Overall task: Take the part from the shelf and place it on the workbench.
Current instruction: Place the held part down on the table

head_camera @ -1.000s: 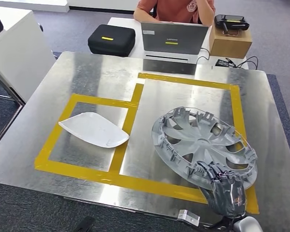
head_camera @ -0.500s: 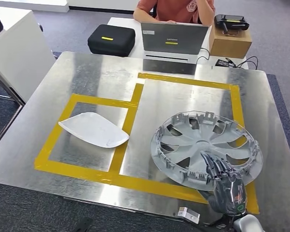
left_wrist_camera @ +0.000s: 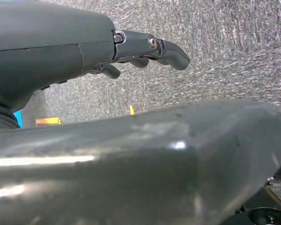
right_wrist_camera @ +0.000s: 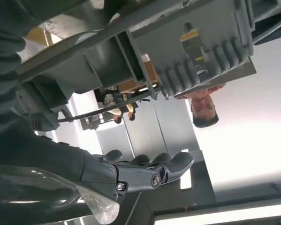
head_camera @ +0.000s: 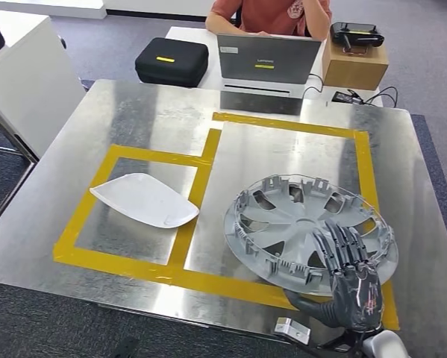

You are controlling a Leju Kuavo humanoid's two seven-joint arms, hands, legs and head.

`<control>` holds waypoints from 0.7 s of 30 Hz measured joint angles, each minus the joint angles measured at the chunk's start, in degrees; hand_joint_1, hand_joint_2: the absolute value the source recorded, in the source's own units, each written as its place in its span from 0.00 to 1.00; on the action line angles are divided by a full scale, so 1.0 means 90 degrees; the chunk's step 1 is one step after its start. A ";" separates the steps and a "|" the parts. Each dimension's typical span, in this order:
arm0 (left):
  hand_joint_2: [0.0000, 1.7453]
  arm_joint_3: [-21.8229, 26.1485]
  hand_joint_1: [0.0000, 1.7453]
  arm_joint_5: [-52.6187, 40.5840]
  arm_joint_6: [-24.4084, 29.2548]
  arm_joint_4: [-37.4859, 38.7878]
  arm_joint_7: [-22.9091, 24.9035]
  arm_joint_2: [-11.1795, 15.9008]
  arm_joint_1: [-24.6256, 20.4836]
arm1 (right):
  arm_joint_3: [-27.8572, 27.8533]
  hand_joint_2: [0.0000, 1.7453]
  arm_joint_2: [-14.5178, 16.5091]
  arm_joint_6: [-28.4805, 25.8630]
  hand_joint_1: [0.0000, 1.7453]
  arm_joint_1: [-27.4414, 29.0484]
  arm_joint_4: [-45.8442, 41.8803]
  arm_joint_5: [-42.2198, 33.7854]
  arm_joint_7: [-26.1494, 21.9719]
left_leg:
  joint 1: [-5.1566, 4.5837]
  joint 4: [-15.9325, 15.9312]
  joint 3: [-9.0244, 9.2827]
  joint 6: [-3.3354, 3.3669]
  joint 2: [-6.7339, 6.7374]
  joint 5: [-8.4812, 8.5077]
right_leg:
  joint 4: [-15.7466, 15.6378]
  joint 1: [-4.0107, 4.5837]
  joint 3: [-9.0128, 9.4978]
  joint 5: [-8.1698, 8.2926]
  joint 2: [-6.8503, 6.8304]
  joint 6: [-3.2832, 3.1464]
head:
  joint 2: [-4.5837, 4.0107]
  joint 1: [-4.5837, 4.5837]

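We see our right hand (head_camera: 353,287) with fingers (head_camera: 338,246) stretched out at the near rim of the grey wheel cover (head_camera: 300,224), beside the white part (head_camera: 145,199) on the worktop (head_camera: 148,119). Our left hand (left_wrist_camera: 146,47) holds nothing, fingers loose.

Your right hand is up at the near edge; your left hangs low.

Your right hand (head_camera: 353,280) comes in from the lower right, back of the hand facing you, dark fingers (head_camera: 339,246) spread and stretched forward over the wheel cover's (head_camera: 300,216) near rim; whether they grip it cannot be told from the head view. Your left hand (left_wrist_camera: 96,51) points at the floor, fingers (left_wrist_camera: 167,49) loosely extended, holding nothing.
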 joint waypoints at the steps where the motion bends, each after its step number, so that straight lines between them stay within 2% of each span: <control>1: 0.00 0.0001 0.00 0.0000 0.0001 0.0002 -0.0002 0.0004 0.0001 | -0.0001 0.00 0.0000 -0.0003 0.00 0.0004 -0.0027 0.0000 -0.0001 | 0.0000 0.0000 0.0000 0.0000 0.0000 0.0000 | 0.0000 0.0000 0.0000 0.0000 0.0000 0.0000 | 0.0000 0.0000; 15: 0.00 0.0007 0.00 0.0019 0.0006 0.0033 -0.0003 0.0031 0.0022 | -0.0145 0.00 0.0018 -0.0278 0.00 0.0040 -0.0493 0.0073 -0.0081 | 0.0000 0.0000 0.0001 0.0000 0.0000 0.0000 | 0.0000 0.0000 0.0000 0.0000 0.0000 0.0000 | 0.0000 -0.0001; 21: 0.00 0.0029 0.00 0.0048 0.0008 0.0045 -0.0031 0.0035 0.0052 | -0.0573 0.00 0.0270 -0.0285 0.00 0.0261 -0.0952 0.0222 -0.0476 | 0.0000 0.0000 0.0001 0.0000 0.0000 0.0000 | 0.0000 0.0000 0.0000 0.0000 0.0000 0.0000 | 0.0000 0.0000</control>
